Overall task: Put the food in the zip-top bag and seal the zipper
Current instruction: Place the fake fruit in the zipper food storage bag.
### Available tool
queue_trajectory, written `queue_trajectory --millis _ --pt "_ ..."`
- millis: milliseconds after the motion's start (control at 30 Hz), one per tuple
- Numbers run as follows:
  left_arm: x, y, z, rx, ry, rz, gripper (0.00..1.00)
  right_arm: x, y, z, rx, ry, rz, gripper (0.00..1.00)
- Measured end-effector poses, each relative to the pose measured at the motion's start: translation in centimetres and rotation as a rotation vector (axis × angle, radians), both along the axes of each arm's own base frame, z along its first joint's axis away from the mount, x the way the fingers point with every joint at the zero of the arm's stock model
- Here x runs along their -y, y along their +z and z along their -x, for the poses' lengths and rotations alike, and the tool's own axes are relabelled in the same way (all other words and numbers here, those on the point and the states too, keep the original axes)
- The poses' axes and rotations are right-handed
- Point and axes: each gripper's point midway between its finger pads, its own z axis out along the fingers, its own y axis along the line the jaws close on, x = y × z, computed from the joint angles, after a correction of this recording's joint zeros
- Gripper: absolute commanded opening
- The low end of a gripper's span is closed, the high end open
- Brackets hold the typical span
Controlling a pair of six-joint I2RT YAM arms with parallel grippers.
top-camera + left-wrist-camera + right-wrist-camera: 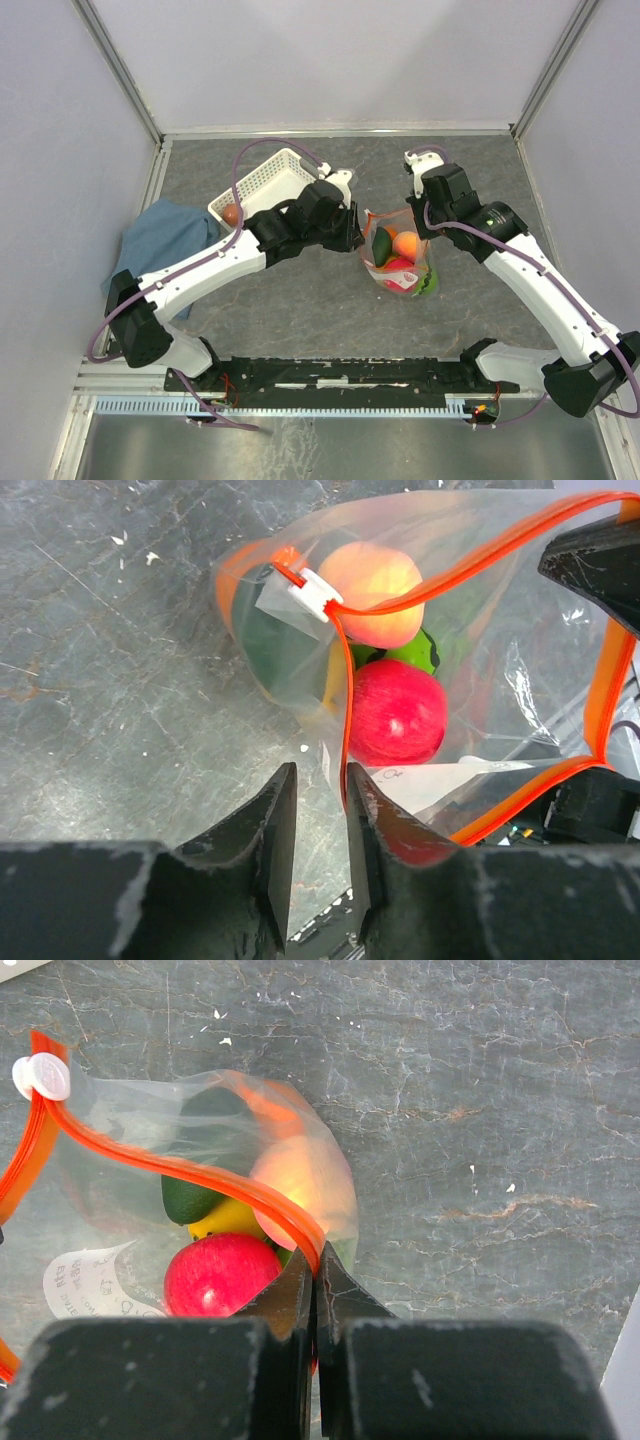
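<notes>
The clear zip-top bag [400,262] stands mouth-up at the table's middle, held by my right gripper only. Inside it are a red apple [397,712], a peach [372,590], a dark green avocado [280,655], a green round one [415,652] and a yellow lemon [225,1220]. The red-orange zipper [480,555] is spread open, and its white slider [310,588] sits at the bag's far corner. My right gripper [315,1260] is shut on the zipper strip. My left gripper [320,780] is narrowly open, with the strip lying against its right finger [375,820].
A white lattice basket [262,182] stands at the back left with one orange fruit [232,214] in it. A blue cloth [160,245] lies at the left. Metal frame posts stand at the table's far corners.
</notes>
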Motion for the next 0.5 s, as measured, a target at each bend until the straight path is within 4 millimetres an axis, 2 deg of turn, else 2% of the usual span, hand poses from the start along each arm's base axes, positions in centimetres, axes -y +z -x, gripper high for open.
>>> queue_trajectory --millis 167,267,400,500 --pt "-0.5 0.0 -0.4 0.015 0.029 -0.016 0.60 0.0 0.0 -0.1 0.001 0.000 -0.001 0.01" --pt "-1.3 0.2 -0.7 0.033 0.055 -0.034 0.70 0.0 0.0 -0.1 0.001 0.000 -0.001 0.01" --pt "-3.4 0.8 -1.7 0.066 0.122 -0.076 0.75 0.0 0.0 -0.1 0.001 0.000 -0.001 0.01" --pt "-5.8 1.1 -3.3 0.086 0.195 -0.115 0.77 0.0 0.0 -0.1 0.001 0.000 -0.001 0.01"
